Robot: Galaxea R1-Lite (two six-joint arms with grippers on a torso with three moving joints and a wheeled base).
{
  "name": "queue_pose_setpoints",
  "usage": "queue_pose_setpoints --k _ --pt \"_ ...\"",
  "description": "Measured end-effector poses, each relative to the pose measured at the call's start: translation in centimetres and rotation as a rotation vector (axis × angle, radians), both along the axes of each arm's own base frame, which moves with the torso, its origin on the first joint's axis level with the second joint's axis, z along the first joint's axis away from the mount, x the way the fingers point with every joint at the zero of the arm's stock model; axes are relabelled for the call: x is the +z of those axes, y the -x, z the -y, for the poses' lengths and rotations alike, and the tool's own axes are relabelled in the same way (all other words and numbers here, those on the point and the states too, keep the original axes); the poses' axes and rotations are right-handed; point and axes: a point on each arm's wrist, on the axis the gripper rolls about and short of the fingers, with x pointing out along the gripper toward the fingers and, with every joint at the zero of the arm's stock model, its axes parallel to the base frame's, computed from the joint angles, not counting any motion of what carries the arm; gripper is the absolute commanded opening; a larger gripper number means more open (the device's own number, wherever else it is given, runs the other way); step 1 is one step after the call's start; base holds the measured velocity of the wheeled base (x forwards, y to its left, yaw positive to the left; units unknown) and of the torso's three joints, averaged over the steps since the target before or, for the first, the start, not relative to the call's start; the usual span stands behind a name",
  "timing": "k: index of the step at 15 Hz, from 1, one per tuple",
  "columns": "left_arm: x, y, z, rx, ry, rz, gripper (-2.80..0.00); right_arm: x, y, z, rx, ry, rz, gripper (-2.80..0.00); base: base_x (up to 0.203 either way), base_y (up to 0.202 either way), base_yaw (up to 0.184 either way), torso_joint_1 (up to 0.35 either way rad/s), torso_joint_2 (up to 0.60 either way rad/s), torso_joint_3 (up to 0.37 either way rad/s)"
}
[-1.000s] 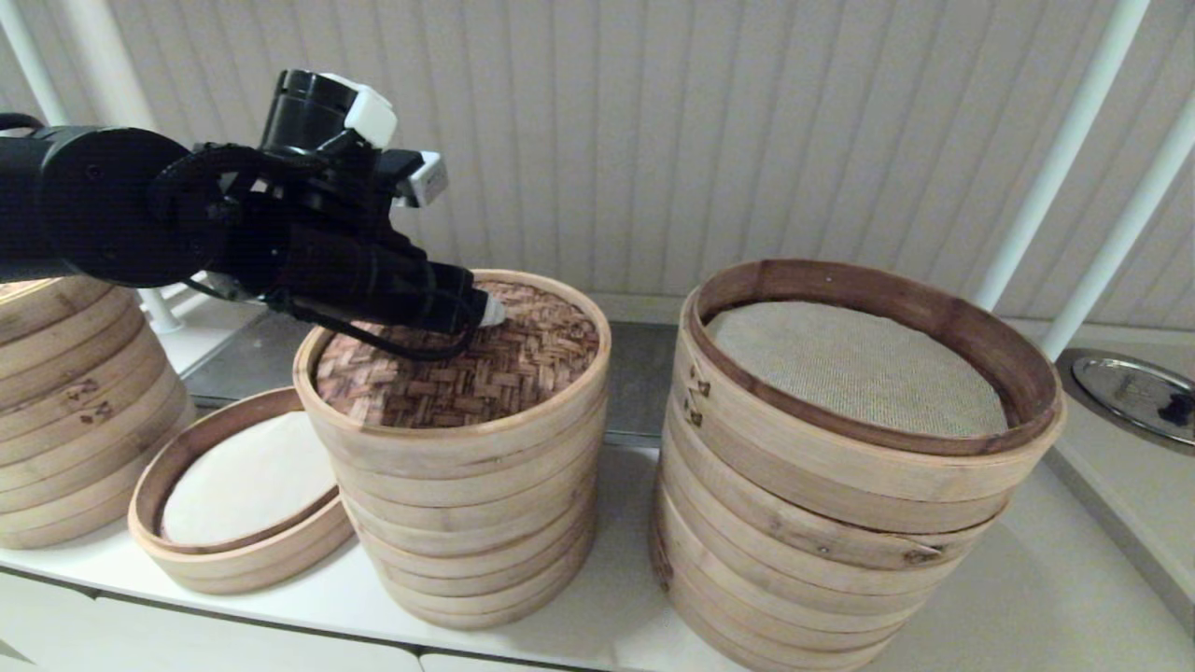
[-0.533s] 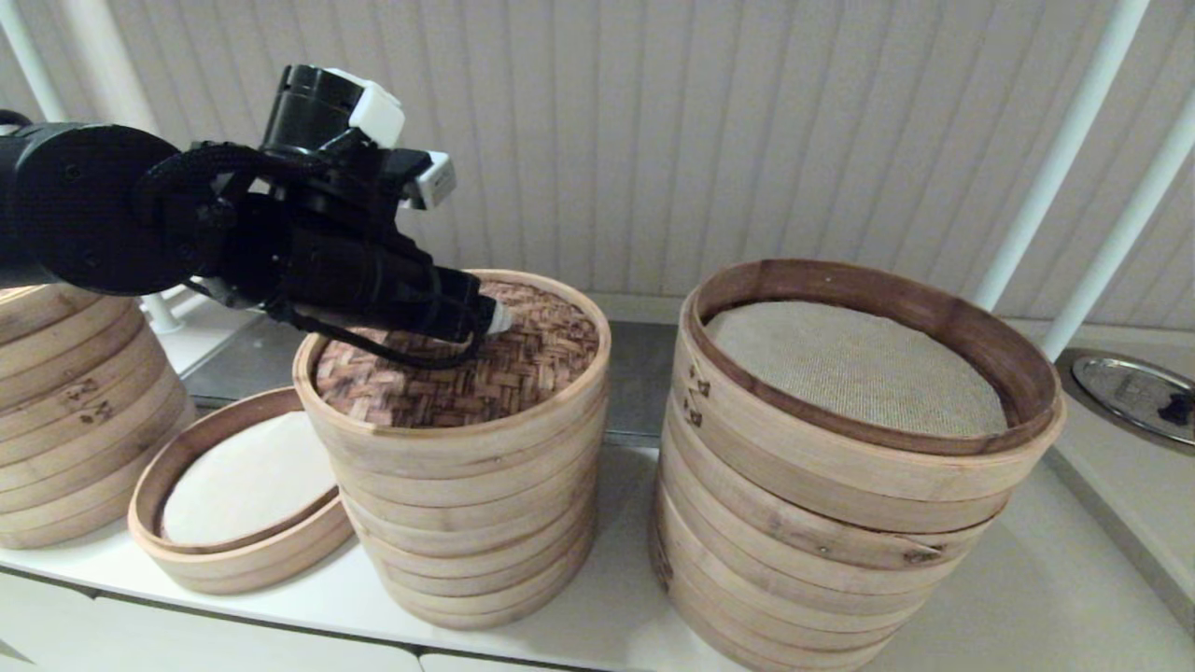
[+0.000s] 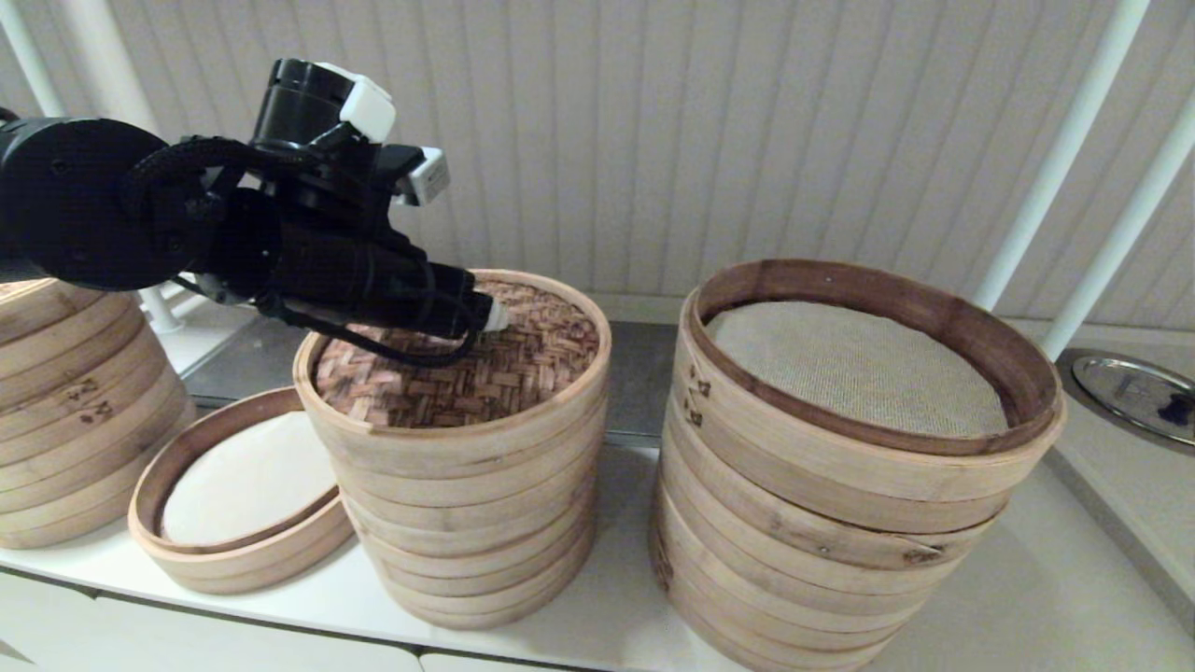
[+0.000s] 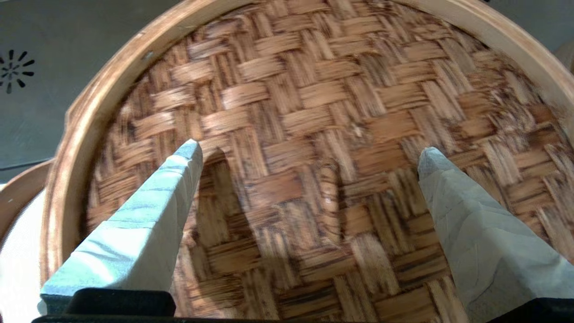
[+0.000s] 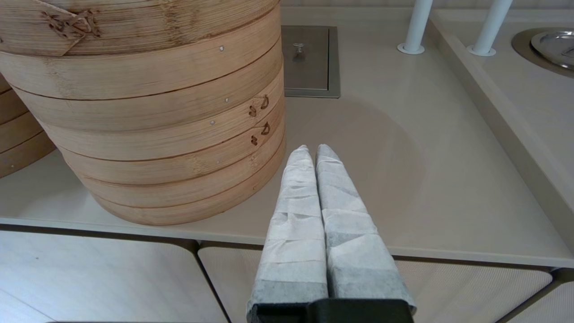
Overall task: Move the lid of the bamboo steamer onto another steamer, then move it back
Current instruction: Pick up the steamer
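No readable text, label, brand name or number shows in any view. The only marks are small dark binding stitches on the sides of the bamboo steamer stacks (image 3: 831, 504), seen at the left of the head view and the upper left of the right wrist view, and they spell nothing.

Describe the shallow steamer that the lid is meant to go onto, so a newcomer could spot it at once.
Start at the tall middle stack topped by the brown woven lid, under the open left gripper. On the counter beside it, toward the robot's left, sits the single shallow steamer. It alone is one low ring with a dark inner rim and white liner; the wide stack holds grey mesh.
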Motion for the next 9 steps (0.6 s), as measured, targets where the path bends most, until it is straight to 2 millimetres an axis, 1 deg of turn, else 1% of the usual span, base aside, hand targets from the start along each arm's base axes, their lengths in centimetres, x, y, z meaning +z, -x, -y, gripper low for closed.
queue_pose_setpoints --k 8,9 --pt "0.08 0.04 -0.01 -0.021 0.034 -0.039 0.0 0.0 0.0 0.0 0.0 0.0 0.0 -2.8 0.0 0.0 0.0 0.0 0.0 0.0" --pt "0.11 0.03 0.0 -0.02 0.034 -0.038 -2.8 0.0 0.0 0.0 0.0 0.0 0.0 -2.8 0.0 0.0 0.0 0.0 0.0 0.0"
